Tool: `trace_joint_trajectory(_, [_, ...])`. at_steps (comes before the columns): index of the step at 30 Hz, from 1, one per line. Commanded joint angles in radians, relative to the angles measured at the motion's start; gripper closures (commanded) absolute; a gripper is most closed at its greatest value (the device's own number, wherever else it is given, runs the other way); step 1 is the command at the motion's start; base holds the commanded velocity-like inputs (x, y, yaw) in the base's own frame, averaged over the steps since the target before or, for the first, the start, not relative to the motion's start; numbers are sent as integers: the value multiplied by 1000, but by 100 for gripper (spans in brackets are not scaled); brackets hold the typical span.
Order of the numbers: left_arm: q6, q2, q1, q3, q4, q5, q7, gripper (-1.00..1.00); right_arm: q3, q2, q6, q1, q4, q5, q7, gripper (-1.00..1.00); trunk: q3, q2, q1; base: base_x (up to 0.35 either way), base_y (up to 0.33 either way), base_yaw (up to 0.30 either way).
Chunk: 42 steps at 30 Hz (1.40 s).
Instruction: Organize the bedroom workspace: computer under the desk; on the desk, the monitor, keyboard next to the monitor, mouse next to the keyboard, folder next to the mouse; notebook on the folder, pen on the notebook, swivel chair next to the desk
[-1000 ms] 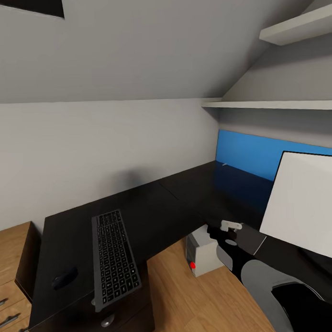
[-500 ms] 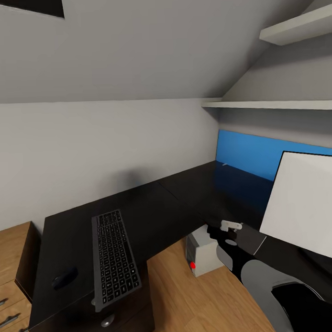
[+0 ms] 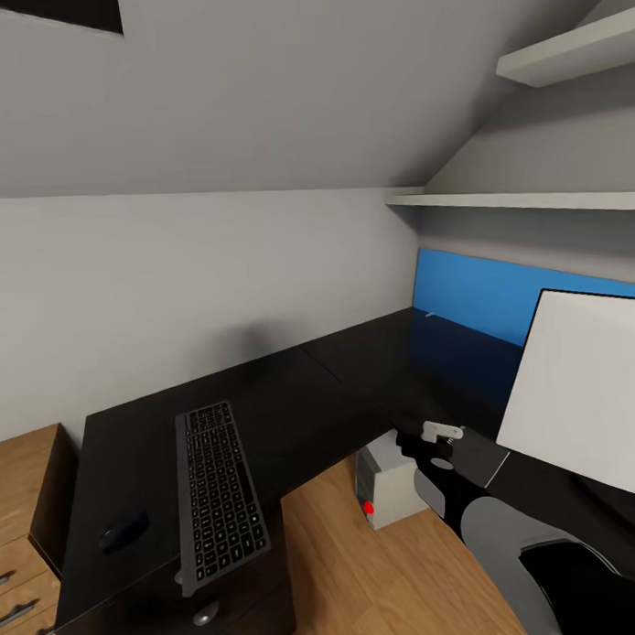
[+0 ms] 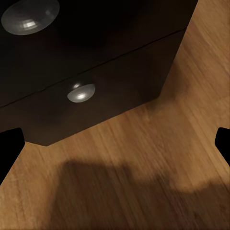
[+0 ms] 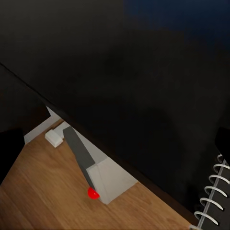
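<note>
The glossy black L-shaped desk [image 3: 302, 400] fills the middle of the head view. On its left wing lie the slim grey keyboard [image 3: 218, 490] and, left of it, the dark mouse [image 3: 124, 532]. The monitor [image 3: 581, 395] stands on the right wing, its white screen facing me. Under the desk's inner corner sits the light grey computer [image 3: 389, 480] [image 5: 100, 177] with its red dot. My right gripper [image 3: 432, 442] [image 5: 115, 143] hovers open above the desk edge, beside a spiral-bound notebook [image 5: 211, 196]. My left gripper [image 4: 115, 139] is open, low over the floor in front of the desk drawers [image 4: 96, 81].
A light wooden chest of drawers [image 3: 22, 511] stands left of the desk. White shelves [image 3: 533, 200] and a blue wall panel [image 3: 500, 302] sit above the right wing. Round silver knobs [image 4: 80, 92] stick out of the drawers. Wooden floor [image 3: 382, 581] lies inside the L.
</note>
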Motion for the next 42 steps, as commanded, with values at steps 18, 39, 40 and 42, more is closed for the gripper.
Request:
trace_joint_trajectory(18, [-8, 1, -1, -6, 0, 11, 5, -100, 9, 0, -4, -1, 0, -9, -6, -100, -1, -1, 0, 0, 0, 0])
trace_joint_trajectory(39, [-9, -1, -1, -6, 0, 11, 5, -100, 9, 0, -5, -1, -1, -9, -6, -100, 30, 69, -38, -19, 0, 0])
trace_joint_trajectory(40, [-9, -1, -1, -6, 0, 11, 5, -100, 9, 0, -5, -1, -1, -9, -6, -100, 33, 76, -42, 0, 0, 0])
trace_joint_trajectory(42, [-9, -1, -1, -6, 0, 11, 5, -100, 9, 0, -5, -1, -1, -9, -6, -100, 40, 90, -50, 0, 0, 0])
